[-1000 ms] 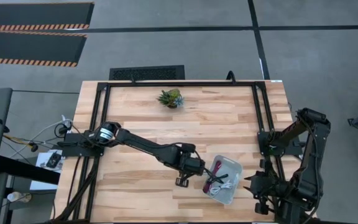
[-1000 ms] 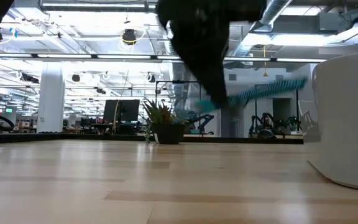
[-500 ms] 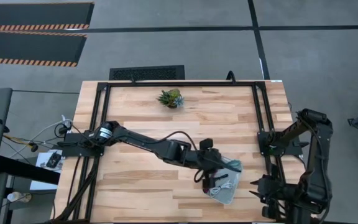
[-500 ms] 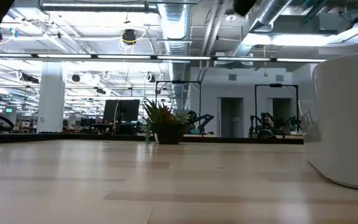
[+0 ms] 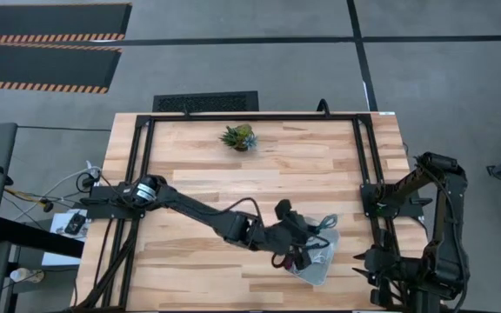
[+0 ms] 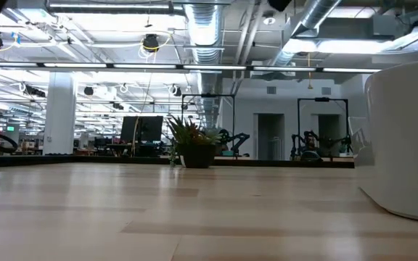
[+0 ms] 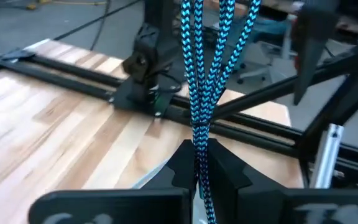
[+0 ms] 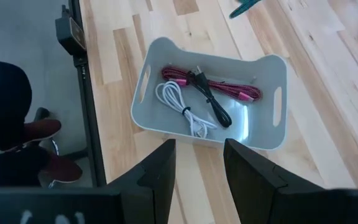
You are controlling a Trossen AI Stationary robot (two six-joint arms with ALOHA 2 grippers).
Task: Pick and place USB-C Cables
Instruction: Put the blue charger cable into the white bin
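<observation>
Overhead, the left gripper [image 5: 307,248] hangs above the tray [image 8: 272,127].
Its jaws pinch the teal-blue cable [image 7: 199,93]; maroon-red cable [image 8: 229,87], white cable [image 8: 182,109] and black cable [image 8: 213,102] lie inside. Right gripper [image 8: 197,162] waits nearby, jaws parted.

Tray [image 8: 272,130]: we see it on the wooden table [image 8: 328,74].
Inside: red cable [image 8: 229,88], white cable [image 8: 180,106], black cable [image 8: 213,104].
Right gripper [image 8: 199,163]: our fingers parted, above the table.

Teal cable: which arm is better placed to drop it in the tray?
Left. The left gripper is shut on the teal cable and sits at the tray, which holds the red, white and black cables. The right gripper is open, back at the table's right edge.
</observation>
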